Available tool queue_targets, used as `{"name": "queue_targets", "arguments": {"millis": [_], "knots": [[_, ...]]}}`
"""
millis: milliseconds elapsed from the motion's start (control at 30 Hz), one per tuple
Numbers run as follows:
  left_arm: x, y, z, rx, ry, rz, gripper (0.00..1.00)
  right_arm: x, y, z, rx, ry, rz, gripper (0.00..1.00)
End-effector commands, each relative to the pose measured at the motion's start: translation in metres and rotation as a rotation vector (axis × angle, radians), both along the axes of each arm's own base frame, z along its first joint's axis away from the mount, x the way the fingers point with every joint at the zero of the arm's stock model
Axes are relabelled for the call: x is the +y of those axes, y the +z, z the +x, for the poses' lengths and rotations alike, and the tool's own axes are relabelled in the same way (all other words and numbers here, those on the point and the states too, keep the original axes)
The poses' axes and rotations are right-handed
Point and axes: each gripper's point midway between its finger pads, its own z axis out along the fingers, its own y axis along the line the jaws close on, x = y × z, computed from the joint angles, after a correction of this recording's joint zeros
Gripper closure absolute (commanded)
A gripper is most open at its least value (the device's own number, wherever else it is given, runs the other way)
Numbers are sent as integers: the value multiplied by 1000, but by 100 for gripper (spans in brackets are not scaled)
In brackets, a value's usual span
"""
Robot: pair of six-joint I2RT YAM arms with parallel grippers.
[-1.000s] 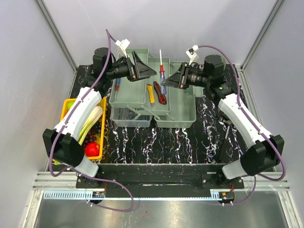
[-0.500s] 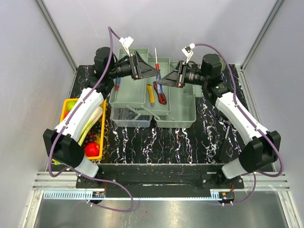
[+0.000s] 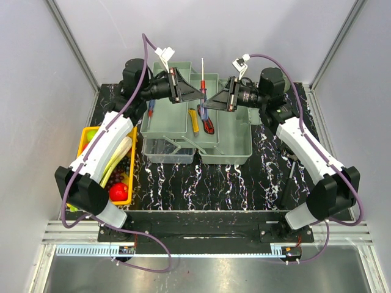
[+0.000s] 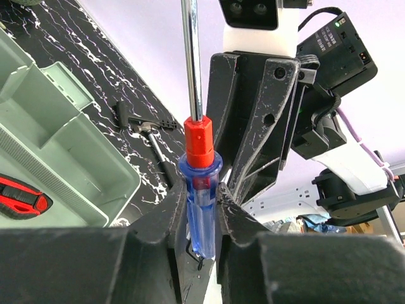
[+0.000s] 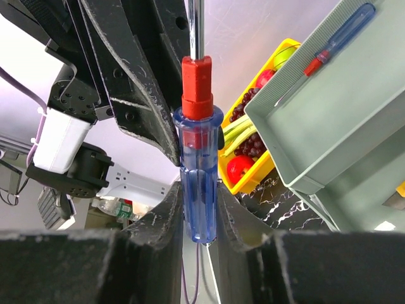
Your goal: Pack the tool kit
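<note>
We're clamping the screwdriver (image 3: 203, 76) with the left gripper (image 4: 201, 209) and right gripper (image 5: 198, 202) both squeezed onto its handle, so we're planning one slow release before pulling.

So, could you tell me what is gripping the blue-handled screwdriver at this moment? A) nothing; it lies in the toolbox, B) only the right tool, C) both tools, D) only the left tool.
C: the left tool and the right tool each pinch the screwdriver by its blue handle, as both wrist views show.
</note>
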Motion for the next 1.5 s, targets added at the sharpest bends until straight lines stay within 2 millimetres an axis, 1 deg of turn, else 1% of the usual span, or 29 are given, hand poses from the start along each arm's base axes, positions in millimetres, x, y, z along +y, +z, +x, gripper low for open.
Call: {"name": "queue_targets", "arguments": {"millis": [0, 33, 100, 167, 200, 300, 433, 467, 500, 533, 567, 633, 700, 733, 800, 833, 900, 933, 1033, 1100, 1167, 1233, 1333, 1467], "knots": [[-3, 16, 0, -80, -11, -3, 68, 3, 18, -2, -61, 17, 21, 100], [-3, 15, 0, -78, -14, -3, 62, 3, 17, -2, -61, 19, 19, 100], [-4, 15, 0, -77, -20, -3, 53, 3, 15, 0, -58, 18, 17, 100], [-6, 14, 1, -72, -23, -2, 50, 3, 15, 0, -61, 21, 18, 100], [-7, 12, 2, -71, -23, 0, 52, 3, 15, 0, -62, 19, 17, 100], [-9, 9, 3, -64, -25, 3, 65, 4, 14, 0, -69, 22, 13, 100], [-7, 3, 9, -57, 6, 30, 89, 3, 7, 5, -60, 3, -8, 100], [-6, 0, 13, -61, 23, 48, 94, 3, 0, 8, -35, -13, -32, 88], [-3, -5, 17, -53, 46, 79, 96, 1, -8, 11, -24, -32, -62, 72], [0, -7, 21, -52, 74, 111, 100, -1, -13, 14, -26, -53, -89, 52], [4, -16, 26, -47, 92, 154, 100, -5, -21, 20, -21, -99, -126, 38], [18, -31, 37, -21, 143, 234, 100, -15, -32, 34, -27, -207, -202, 22], [36, -44, 44, 13, 184, 287, 100, -29, -40, 46, -37, -315, -279, 18], [47, -47, 48, 25, 208, 300, 100, -37, -43, 49, -40, -366, -314, 16], [69, -57, 55, 59, 256, 338, 100, -56, -50, 60, -39, -487, -391, 15], [80, -58, 60, 65, 289, 354, 100, -69, -51, 66, -38, -568, -429, 14], [95, -65, 65, 89, 336, 385, 100, -94, -59, 75, -26, -703, -499, 14], [100, -72, 67, 108, 348, 409, 100, -109, -64, 81, -13, -789, -539, 15], [114, -99, 73, 162, 374, 521, 98, -150, -78, 88, 43, -994, -626, 14], [127, -118, 79, 196, 406, 619, 98, -174, -90, 88, 97, -1088, -669, 14], [138, -130, 85, 214, 440, 694, 97, -199, -109, 86, 172, -1176, -707, 14], [145, -139, 89, 224, 469, 744, 94, -220, -127, 83, 250, -1236, -714, 15], [148, -149, 91, 234, 481, 796, 89, -249, -155, 75, 369, -1318, -723, 15], [147, -162, 91, 245, 479, 851, 78, -276, -189, 64, 520, -1394, -722, 15]]}}
